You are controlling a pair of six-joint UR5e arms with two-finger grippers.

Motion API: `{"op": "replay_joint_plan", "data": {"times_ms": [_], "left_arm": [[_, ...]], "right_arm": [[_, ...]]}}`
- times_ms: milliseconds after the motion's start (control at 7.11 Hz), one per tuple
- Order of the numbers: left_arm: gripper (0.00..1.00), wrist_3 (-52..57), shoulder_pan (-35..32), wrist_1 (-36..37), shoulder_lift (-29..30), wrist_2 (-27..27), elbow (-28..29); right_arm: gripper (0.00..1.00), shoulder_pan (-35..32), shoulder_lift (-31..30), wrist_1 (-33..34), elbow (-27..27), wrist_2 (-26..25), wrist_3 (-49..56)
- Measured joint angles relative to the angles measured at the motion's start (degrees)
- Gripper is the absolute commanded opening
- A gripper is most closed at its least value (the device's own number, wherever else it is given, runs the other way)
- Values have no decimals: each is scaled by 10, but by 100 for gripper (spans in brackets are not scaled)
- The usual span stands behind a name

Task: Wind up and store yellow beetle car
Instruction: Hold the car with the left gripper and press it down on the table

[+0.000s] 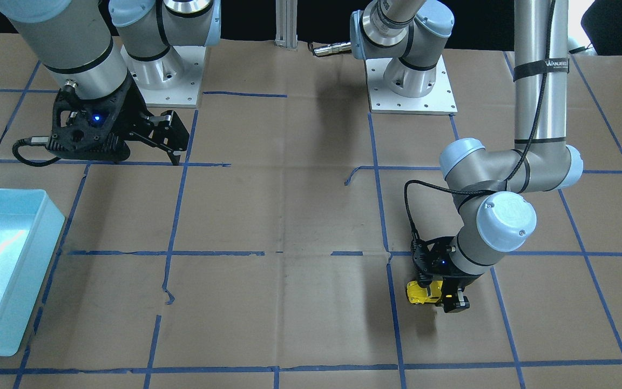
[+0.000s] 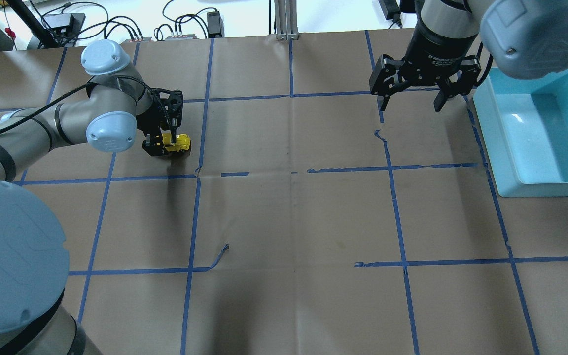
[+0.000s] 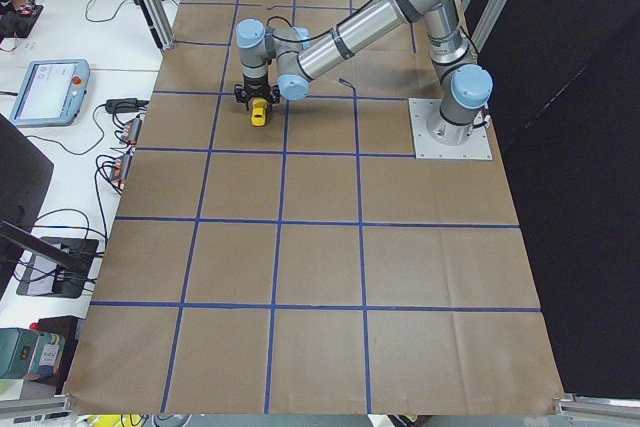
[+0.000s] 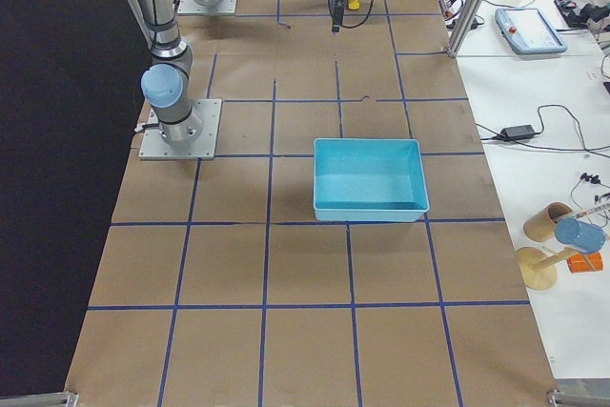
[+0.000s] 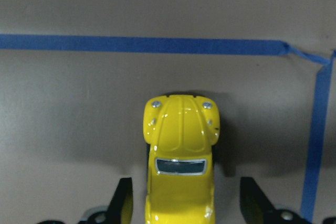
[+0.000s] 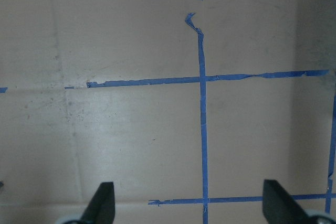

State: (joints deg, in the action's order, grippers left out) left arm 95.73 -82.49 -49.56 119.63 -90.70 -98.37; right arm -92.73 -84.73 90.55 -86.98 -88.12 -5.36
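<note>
Front-facing view: the left gripper [image 1: 438, 296] hangs low over the yellow beetle car [image 1: 418, 294]. The car appears to rest wheels-down on the paper-covered table [image 1: 289, 302], well apart from the light blue bin [image 1: 8, 270]. The right gripper [image 1: 174, 138] is spread wide and holds nothing.

Overhead view: the car is not in the bin, so storing is not done. No picture shows whether any winding has been done.

Left wrist view: this shows what the outer views hide. Paper is visible between each of the fingertips [image 5: 123, 203] and the car's flanks, so the jaws straddle the car and do not clamp it. I judge the grasp is yet to come.

Right wrist view: there is only taped paper between wide-set fingers.
</note>
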Motion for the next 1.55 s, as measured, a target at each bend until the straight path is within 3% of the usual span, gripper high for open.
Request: {"op": "replay_joint_plan", "data": {"times_ms": [281,1548], "left_arm": [[0,5,0,0,-7,0,0],[0,30,-16,19,-10,9,0]], "right_arm": [[100,-1,0,-10,1,0,2],[100,-3,1,-11,2,1,8]]}}
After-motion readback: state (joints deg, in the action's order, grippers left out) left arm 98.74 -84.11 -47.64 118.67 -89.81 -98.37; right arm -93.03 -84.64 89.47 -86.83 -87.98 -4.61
